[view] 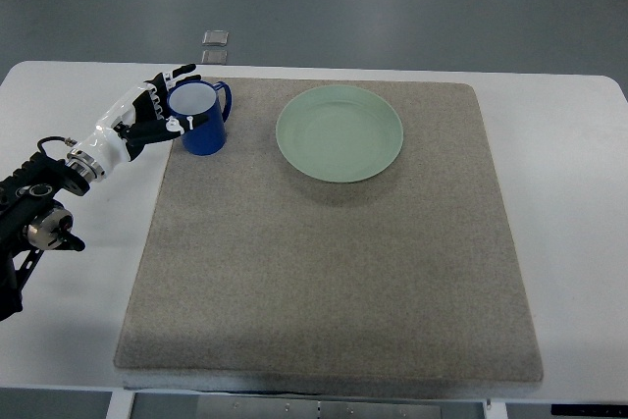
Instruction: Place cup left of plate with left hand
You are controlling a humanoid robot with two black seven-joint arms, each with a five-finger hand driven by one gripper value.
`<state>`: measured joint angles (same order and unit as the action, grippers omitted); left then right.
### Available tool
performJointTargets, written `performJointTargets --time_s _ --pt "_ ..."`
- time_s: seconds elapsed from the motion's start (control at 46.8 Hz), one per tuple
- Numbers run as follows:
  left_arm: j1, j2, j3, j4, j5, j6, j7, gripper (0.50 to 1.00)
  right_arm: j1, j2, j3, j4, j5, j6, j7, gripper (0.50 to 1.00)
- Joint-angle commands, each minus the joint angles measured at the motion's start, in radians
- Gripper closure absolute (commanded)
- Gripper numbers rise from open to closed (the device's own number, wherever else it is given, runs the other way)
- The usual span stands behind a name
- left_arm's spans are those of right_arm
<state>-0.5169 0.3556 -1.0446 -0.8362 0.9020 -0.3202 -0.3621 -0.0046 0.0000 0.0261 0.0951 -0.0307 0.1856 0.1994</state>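
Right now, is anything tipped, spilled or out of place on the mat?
Nothing stands out. The blue cup stands upright on the mat, left of the green plate and apart from it, with the left hand around it. No spill shows.

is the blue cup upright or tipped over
Upright: the blue cup stands on the mat, its round open mouth facing up, with the left hand around it.

I see the mat (334,272) on the table (579,242) | plate (340,133) on the mat's far half | cup (203,117) upright at the mat's far-left corner, left of the plate, apart from it | left hand (157,110) against the cup's left side.
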Motion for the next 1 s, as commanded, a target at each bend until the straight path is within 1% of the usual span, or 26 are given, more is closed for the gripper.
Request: performJointTargets --time_s 0.0,0.107,0.214,0.278,0.406,0.47,0.534,0.577,0.62,0.727,0.812,0.876,0.983 --pt "0.002 0.000 0.000 -0.006 0.000 -0.002 0.000 0.504 0.000 0.000 0.000 0.000 0.000 0.000 0.000 0.568" --pt "-0.006 0.000 -0.009 -0.004 -0.018 0.001 0.000 0.504 0.000 0.000 0.000 0.000 0.000 0.000 0.000 0.568" --pt "-0.009 0.011 -0.012 -0.006 -0.106 0.000 0.000 0.501 0.000 0.000 0.000 0.000 0.000 0.000 0.000 0.568" --pt "-0.012 0.017 -0.011 -0.006 -0.169 -0.010 0.003 0.501 0.000 0.000 0.000 0.000 0.000 0.000 0.000 0.568" --pt "-0.020 0.052 -0.014 -0.006 -0.250 -0.056 0.014 0.501 0.000 0.000 0.000 0.000 0.000 0.000 0.000 0.568" --pt "-0.040 0.065 -0.012 -0.004 -0.287 -0.059 0.020 0.501 0.000 0.000 0.000 0.000 0.000 0.000 0.000 0.568" --pt "-0.060 0.078 -0.012 -0.003 -0.327 -0.062 0.040 0.501 0.000 0.000 0.000 0.000 0.000 0.000 0.000 0.568" --pt "-0.077 0.089 -0.011 -0.001 -0.359 -0.066 0.069 0.501 0.000 0.000 0.000 0.000 0.000 0.000 0.000 0.568" --pt "-0.101 0.101 -0.008 0.003 -0.402 -0.077 0.113 0.501 0.000 0.000 0.000 0.000 0.000 0.000 0.000 0.568" --pt "-0.158 0.131 -0.002 0.032 -0.537 -0.106 0.254 0.501 0.000 0.000 0.000 0.000 0.000 0.000 0.000 0.568" --pt "-0.183 0.134 -0.006 0.052 -0.639 -0.129 0.370 0.501 0.000 0.000 0.000 0.000 0.000 0.000 0.000 0.568" --pt "-0.193 0.134 -0.017 0.057 -0.710 -0.151 0.432 0.501 0.000 0.000 0.000 0.000 0.000 0.000 0.000 0.568" --pt "-0.209 0.132 -0.015 0.062 -0.830 -0.175 0.518 0.501 0.000 0.000 0.000 0.000 0.000 0.000 0.000 0.568"
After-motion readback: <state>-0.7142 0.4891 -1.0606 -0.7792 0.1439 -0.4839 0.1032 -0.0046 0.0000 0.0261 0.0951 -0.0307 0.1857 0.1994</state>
